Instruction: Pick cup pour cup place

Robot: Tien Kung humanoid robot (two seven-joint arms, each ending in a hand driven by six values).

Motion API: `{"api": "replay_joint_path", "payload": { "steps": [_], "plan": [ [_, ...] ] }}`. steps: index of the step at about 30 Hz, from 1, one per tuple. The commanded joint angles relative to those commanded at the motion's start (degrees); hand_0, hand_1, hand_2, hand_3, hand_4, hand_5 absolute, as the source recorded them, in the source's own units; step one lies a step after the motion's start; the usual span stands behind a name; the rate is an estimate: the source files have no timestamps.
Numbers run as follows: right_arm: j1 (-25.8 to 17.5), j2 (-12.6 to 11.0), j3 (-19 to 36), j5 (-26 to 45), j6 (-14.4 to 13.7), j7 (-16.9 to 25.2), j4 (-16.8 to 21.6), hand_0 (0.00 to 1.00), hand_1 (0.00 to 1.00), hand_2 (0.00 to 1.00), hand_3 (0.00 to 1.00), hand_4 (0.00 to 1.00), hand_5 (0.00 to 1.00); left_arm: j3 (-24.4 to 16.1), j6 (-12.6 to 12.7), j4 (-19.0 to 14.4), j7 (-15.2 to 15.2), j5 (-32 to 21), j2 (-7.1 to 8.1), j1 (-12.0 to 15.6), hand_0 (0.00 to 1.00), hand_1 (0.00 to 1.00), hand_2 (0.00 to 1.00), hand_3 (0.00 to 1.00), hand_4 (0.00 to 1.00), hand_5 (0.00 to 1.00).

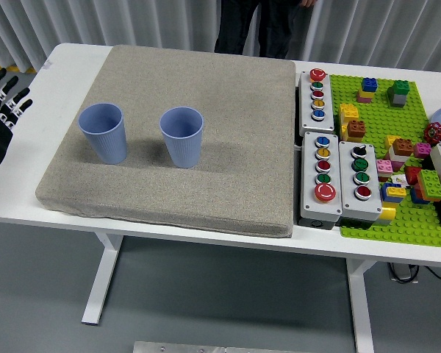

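From above and behind the robot, two blue cups stand upright on a grey mat that covers most of the white table (29, 198). The left cup (104, 132) sits toward the mat's left edge, the right cup (181, 137) near its middle, the two apart with a clear gap between them. Neither is touched.

The left hand (1, 110) is at the table's left edge, off the mat (228, 147), its fingers spread and holding nothing. The right hand is not in sight. A person (261, 26) stands at the far edge, hands not reaching in.

Toward the right edge lie button boxes (331, 180) and a green brick plate (397, 147) crowded with small blocks.

I cannot tell whether either cup holds anything. My worry is the grip: these look like thin, light cups on a soft mat, so a sideways nudge from the fingers could tip the left one before they close. A squeeze too hard could buckle the wall. Pouring with the cups this close to each other also risks knocking the receiving one over.
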Motion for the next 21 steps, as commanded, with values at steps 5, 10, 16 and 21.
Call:
{"api": "replay_joint_path", "payload": {
  "steps": [5, 10, 16, 21],
  "plan": [
    [0.17, 0.05, -0.02, 0.11, -0.01, -0.02, 0.0, 0.723, 0.689, 0.735, 0.702, 0.32, 0.305, 0.36, -1.28, 0.72, -0.21, 3.44, -0.95, 0.33, 0.952, 0.973, 0.998, 0.998, 0.933, 0.212],
    [0.34, 0.05, -0.2, 0.43, -0.01, -0.01, 0.0, 0.723, 0.69, 0.736, 0.702, 0.319, 0.31, 0.88, -1.95, 2.99, -0.31, 6.4, -1.12, -0.37, 0.963, 0.982, 0.998, 0.998, 0.903, 0.135],
    [0.39, 0.11, -0.28, 0.6, -0.07, -0.02, 0.0, 0.723, 0.69, 0.736, 0.702, 0.319, 0.31, 1.54, -2.41, 5.04, -0.22, 8.63, -1.49, -0.79, 0.963, 0.982, 0.998, 0.998, 0.903, 0.135],
    [0.48, 0.17, -0.19, 0.45, -0.09, -0.07, 0.0, 0.723, 0.69, 0.736, 0.703, 0.318, 0.312, 2.32, -2.56, 5.18, 0.2, 10.67, -1.71, -0.99, 0.965, 0.987, 0.998, 0.998, 0.908, 0.126]
  ]
}}
